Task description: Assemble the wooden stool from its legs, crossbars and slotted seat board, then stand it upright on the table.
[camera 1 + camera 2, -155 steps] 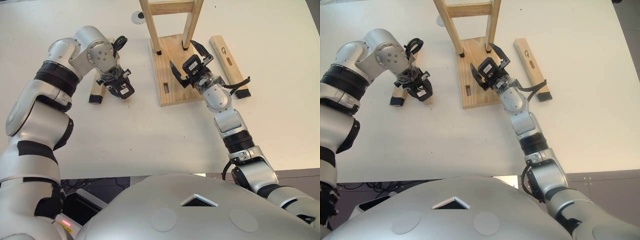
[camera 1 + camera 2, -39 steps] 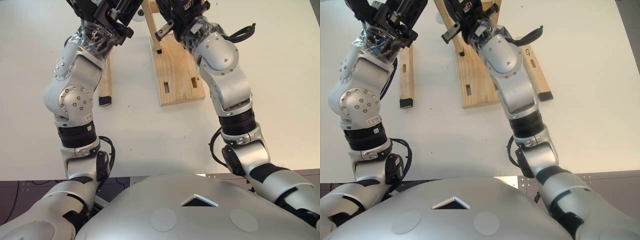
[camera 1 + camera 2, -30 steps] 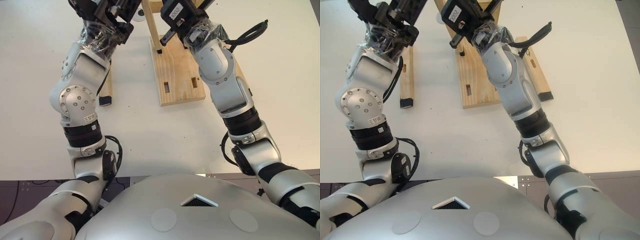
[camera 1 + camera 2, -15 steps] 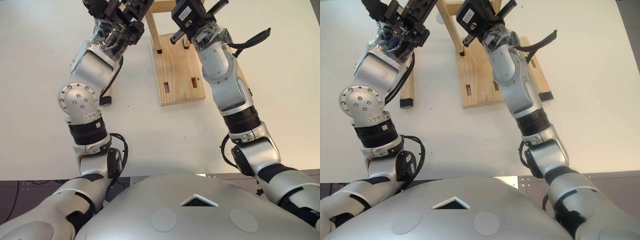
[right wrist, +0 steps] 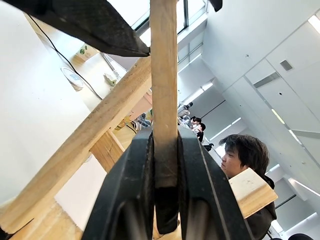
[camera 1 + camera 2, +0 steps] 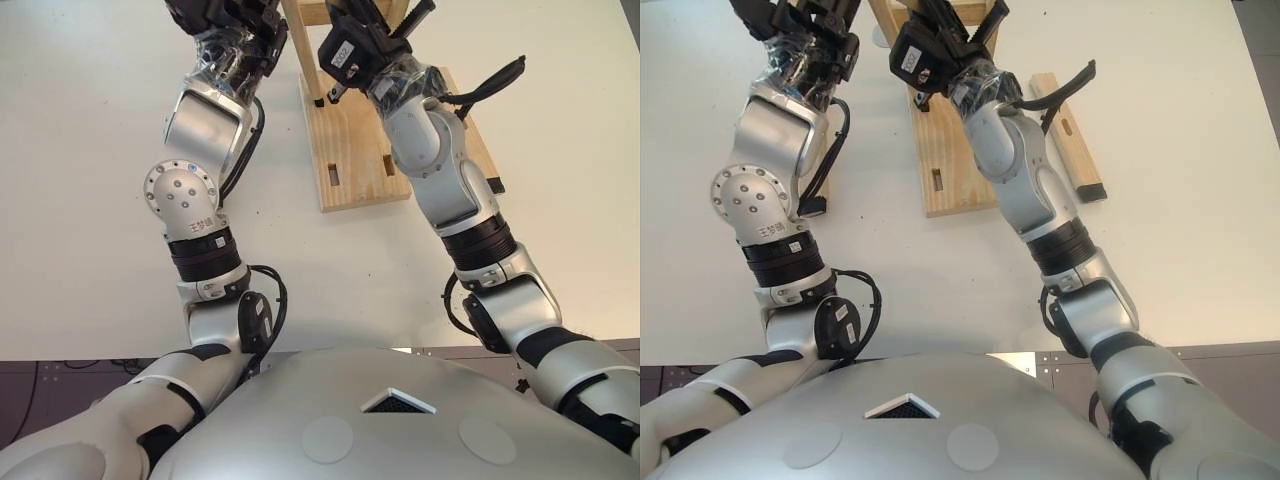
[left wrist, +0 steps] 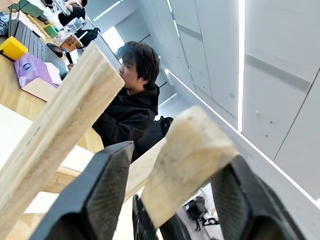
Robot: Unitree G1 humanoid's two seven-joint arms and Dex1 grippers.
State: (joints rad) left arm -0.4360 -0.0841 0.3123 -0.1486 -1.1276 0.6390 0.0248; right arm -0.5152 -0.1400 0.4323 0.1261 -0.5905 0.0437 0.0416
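**Left wrist view: fingers astride the end of a loose bar, which the right gripper clamps**

The left gripper (image 7: pixel 180 152) has its fingers (image 7: pixel 107 195) spread to either side of the end of a separate wooden bar (image 7: pixel 195 145). A narrow gap shows between one pad and the wood, and the other pad lies against it or very close.

Just to the right of it, the right gripper (image 5: pixel 165 150) is pressed together on the thin edge of the same bar, pinching the wood between both pads. A crossbar (image 6: pixel 312 10) joins the two legs between the grippers.

Directly below both grippers the seat board (image 6: pixel 345 165) lies flat on the table (image 6: pixel 80 150). The two legs stand in the slots on its far side, and two open slots show on the side nearer the robot.

On the outer side of the right gripper's arm, a loose leg (image 6: pixel 1068 130) lies flat on the table beside the board's right edge.
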